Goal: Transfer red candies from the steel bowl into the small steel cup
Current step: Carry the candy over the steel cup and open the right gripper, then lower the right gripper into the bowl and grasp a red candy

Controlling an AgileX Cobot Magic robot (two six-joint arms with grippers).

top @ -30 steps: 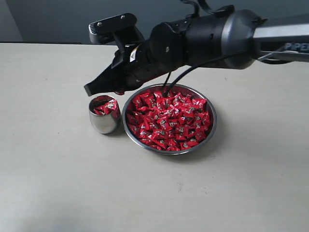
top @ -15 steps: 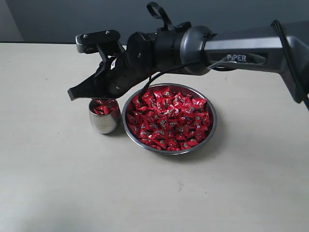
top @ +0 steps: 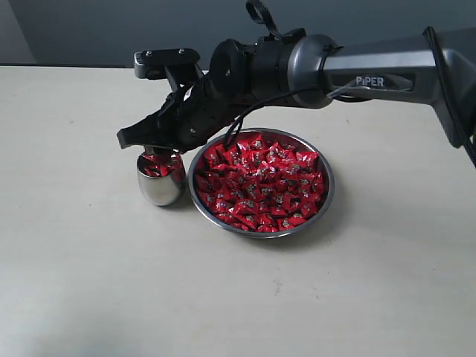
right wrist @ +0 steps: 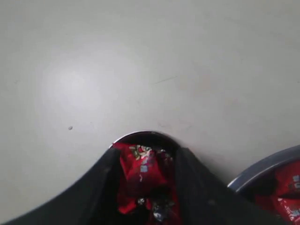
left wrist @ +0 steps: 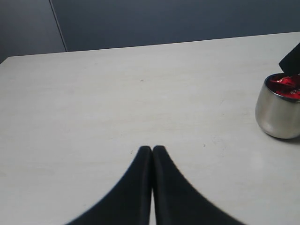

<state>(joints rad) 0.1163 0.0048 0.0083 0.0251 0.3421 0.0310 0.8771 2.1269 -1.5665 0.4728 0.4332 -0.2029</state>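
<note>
Right pincer [top: 134, 139]: You find it left of centre in the exterior frame, on a dark arm [top: 372, 67] that reaches in from the right edge. Its tip hangs directly over the mouth of the cup.
Right pincer state: The fingers [right wrist: 93, 187] stand a narrow gap apart. Red wrapper fills that gap. You cannot tell whether a candy is gripped there or whether you are looking at the cup's contents below.
Left pincer [left wrist: 152, 149]: The two fingers are pressed together tip to tip with nothing between them, above bare table.
Cup [top: 160, 182]: It stands upright on the table, left of centre in the exterior frame, just beside the left rim of the bowl. You cannot tell whether the two touch. Red candies show at its mouth.
Bowl [top: 256, 232]: It sits at the centre of the exterior frame, flat on the table.
Candies [top: 260, 182]: Most lie heaped in the bowl, covering its floor from rim to rim. A smaller number lie in the cup.
Table [top: 89, 282]: It is a pale, matt surface.
</note>
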